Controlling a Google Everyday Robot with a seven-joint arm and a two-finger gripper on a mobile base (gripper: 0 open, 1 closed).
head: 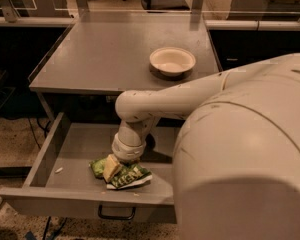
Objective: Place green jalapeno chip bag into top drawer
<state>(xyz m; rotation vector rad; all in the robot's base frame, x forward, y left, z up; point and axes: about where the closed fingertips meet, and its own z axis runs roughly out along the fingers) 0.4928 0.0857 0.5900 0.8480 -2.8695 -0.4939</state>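
Observation:
The green jalapeno chip bag (127,175) lies crumpled on the floor of the open top drawer (80,151), near its front middle. The drawer is pulled out from under the grey tabletop, and its dark loop handle (116,213) shows on the front panel. My gripper (112,167) reaches straight down into the drawer from the pale arm (155,101) and rests on the left part of the bag, hiding some of it.
A round cream bowl (172,61) stands on the grey tabletop (105,54) at the back right. The robot's large pale body (245,154) fills the right foreground and hides the drawer's right end. A small white scrap (58,170) lies in the drawer's left part.

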